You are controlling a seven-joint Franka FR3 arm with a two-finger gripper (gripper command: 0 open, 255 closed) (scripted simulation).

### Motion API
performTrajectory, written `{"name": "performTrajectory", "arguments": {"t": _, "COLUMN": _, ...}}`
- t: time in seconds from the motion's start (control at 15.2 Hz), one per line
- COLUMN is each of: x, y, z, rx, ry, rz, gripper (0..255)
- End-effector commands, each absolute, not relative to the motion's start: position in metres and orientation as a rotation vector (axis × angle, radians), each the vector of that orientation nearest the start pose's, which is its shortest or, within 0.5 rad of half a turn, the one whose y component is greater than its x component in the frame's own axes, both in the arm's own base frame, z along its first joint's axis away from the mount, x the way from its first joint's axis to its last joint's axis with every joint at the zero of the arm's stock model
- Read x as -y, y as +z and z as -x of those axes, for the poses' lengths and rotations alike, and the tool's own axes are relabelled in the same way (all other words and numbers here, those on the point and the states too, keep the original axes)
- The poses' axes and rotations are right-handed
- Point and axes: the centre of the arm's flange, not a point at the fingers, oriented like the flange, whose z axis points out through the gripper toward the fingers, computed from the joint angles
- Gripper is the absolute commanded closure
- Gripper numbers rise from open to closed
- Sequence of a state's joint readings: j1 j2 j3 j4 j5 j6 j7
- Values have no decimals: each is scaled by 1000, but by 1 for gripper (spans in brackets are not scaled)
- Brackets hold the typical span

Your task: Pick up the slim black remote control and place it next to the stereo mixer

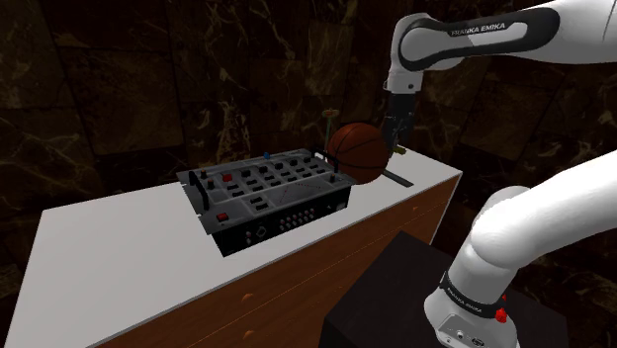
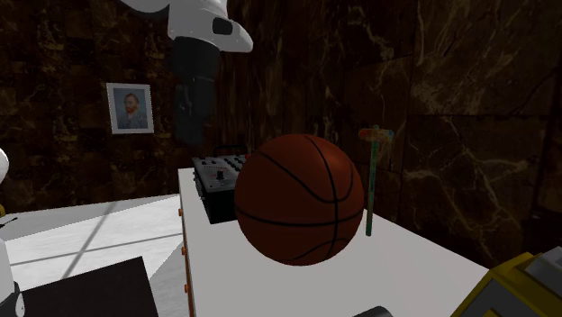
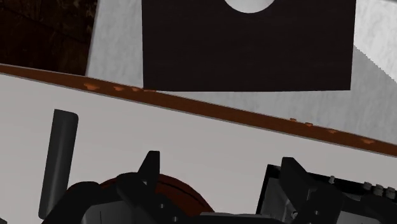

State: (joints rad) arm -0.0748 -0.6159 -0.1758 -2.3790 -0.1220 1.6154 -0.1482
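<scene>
Hovering gripper (image 3: 221, 160) spread wide, empty, near remote (image 3: 57, 162).

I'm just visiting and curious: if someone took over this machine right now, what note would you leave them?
Black two-finger gripper: open, empty, above the white tabletop.
Slim black bar-shaped remote control: lying flat there, untouched; the orange-brown basketball sits between it and the black, grey-panelled stereo mixer.
Done: nothing grasped yet.
Left: grasp remote, lift, set beside mixer.
</scene>
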Motion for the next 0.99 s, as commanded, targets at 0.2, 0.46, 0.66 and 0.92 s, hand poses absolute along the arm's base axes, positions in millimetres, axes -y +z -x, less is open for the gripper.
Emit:
{"name": "performTrajectory", "arguments": {"t": 0.2, "x": 165, "y": 488, "z": -356, "rx": -127, "ry": 262, "rz": 3110, "gripper": 0}}
{"name": "performTrajectory", "arguments": {"t": 0.46, "x": 209, "y": 459, "z": -371, "rx": -169, "ry": 279, "rz": 3099, "gripper": 0}}
{"name": "performTrajectory", "arguments": {"t": 0.66, "x": 242, "y": 437, "z": -381, "rx": -200, "ry": 291, "rz": 3090, "gripper": 0}}
{"name": "performTrajectory", "arguments": {"t": 0.92, "x": 287, "y": 408, "z": -393, "rx": -241, "ry": 307, "rz": 3077, "gripper": 0}}
